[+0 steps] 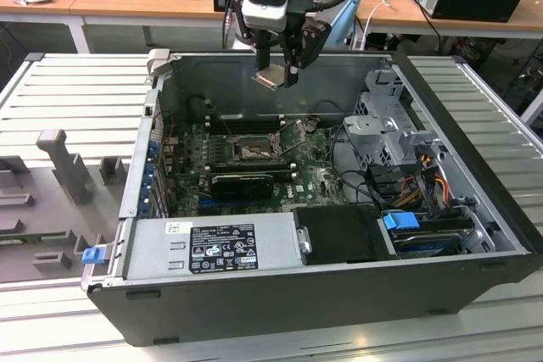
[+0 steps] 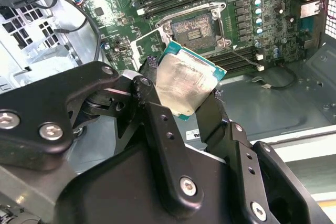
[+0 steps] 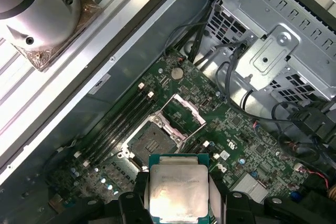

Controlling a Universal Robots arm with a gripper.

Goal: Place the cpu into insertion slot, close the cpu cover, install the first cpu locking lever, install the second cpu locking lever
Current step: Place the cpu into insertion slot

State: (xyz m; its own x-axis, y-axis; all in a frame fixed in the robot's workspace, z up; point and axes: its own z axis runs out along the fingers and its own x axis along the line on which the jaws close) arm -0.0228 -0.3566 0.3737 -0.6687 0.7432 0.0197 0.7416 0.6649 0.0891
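While the jaws clamp the chip (image 2: 184,85) by its edges, it hangs well above the bare socket (image 2: 193,29), whose cover (image 3: 184,113) stands open. Placing is in hand; I judge it wants squaring up and a level descent.

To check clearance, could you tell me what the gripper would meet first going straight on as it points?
The gripper, pointing down, would likely press its held cpu onto the motherboard at or beside the insertion slot first; depth is unclear.
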